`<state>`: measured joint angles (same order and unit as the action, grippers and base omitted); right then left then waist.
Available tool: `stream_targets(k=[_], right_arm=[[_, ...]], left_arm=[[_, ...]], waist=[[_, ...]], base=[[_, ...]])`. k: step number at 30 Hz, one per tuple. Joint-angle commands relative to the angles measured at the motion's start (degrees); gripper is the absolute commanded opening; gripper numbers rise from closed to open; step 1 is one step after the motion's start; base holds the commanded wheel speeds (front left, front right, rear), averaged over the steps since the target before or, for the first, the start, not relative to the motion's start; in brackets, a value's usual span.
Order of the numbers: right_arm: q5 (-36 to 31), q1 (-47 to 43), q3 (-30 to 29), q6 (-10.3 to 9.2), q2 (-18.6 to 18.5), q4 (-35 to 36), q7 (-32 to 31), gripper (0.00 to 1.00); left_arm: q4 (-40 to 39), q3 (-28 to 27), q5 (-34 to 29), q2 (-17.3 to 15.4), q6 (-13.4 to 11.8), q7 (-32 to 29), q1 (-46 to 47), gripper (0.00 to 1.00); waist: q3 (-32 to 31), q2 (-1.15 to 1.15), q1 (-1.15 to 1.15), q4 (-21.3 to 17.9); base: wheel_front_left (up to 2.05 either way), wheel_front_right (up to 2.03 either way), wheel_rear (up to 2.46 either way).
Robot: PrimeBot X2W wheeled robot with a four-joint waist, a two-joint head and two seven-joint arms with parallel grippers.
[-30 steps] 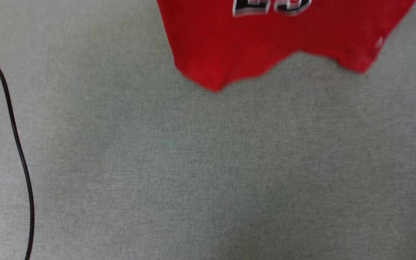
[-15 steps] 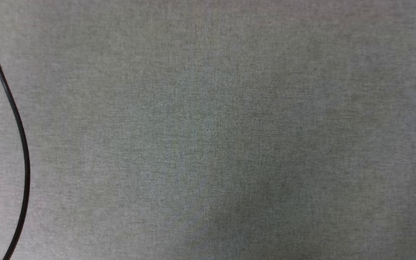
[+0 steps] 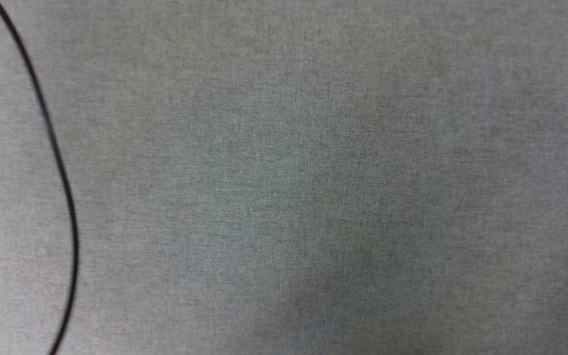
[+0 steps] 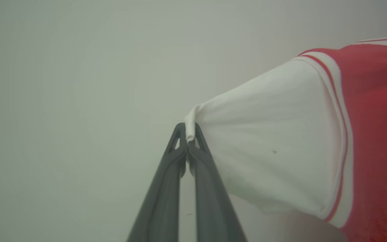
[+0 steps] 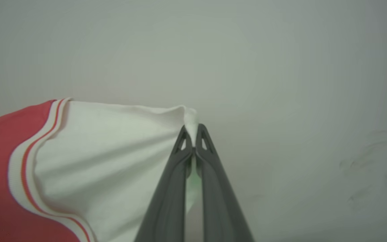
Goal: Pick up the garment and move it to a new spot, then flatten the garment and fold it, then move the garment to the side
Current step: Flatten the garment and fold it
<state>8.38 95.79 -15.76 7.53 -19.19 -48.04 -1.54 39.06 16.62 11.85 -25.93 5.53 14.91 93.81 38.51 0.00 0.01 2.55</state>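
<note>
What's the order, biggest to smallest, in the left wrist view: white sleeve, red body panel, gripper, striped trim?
1. white sleeve
2. red body panel, close behind but cut by the frame edge, so unsure
3. left gripper, enlarged by nearness to the camera
4. striped trim

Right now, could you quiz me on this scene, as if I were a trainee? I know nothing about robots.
1. True or false: the left end effector is shut on a white sleeve of the garment.
2. In the head view, what lies on the grey surface? A) a black cable B) a shoe C) a bottle
3. Short answer: which part of the garment does the right end effector pinch?

Key: 1 true; 2 A; 3 a white sleeve, at its edge.
</note>
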Motion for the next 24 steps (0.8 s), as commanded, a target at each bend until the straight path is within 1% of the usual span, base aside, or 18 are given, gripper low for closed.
stream_targets(k=[1,5,11,16,21,24], right_arm=[[0.5,-1.2,0.2,-0.08,-0.1,-0.3,0.5,0.0],[3.4,-6.2,1.0,-0.08,-0.2,-2.1,1.9,0.0],[8.5,-17.6,3.7,-0.08,0.1,-3.7,2.5,0.0],[12.8,-28.9,8.0,-0.08,0.0,-4.2,1.4,0.0],[18.0,-39.9,10.1,-0.08,-0.2,-3.5,0.9,0.0],[20.9,-46.2,11.6,-0.07,-0.5,-2.7,0.3,0.0]], left_arm=[[-0.3,-0.1,0.2,0.3,-0.1,0.3,-1.2,0.0],[-2.3,-0.6,1.0,1.4,0.1,0.3,-8.7,0.0],[-5.1,-1.8,2.5,3.8,-0.2,0.3,-23.2,0.0],[-4.8,-2.1,3.9,6.1,-0.3,0.3,-36.6,0.0],[-3.7,-1.2,4.2,7.5,0.2,0.3,-48.0,0.0],[-3.0,-1.0,4.3,7.7,0.3,0.3,-53.4,0.0]], waist=[[-0.7,0.0,-0.01,0.0],[-3.5,0.0,-0.01,0.0],[-10.1,0.0,-0.01,-0.2],[-16.2,0.0,-0.01,-0.5],[-21.2,0.0,-0.01,-0.4],[-24.3,0.0,-0.01,-0.4]], base=[[0.0,0.0,0.0],[0.0,0.0,0.0],[0.0,0.0,0.0],[0.0,0.0,0.0],[0.0,0.0,0.0],[0.0,0.0,0.0]])
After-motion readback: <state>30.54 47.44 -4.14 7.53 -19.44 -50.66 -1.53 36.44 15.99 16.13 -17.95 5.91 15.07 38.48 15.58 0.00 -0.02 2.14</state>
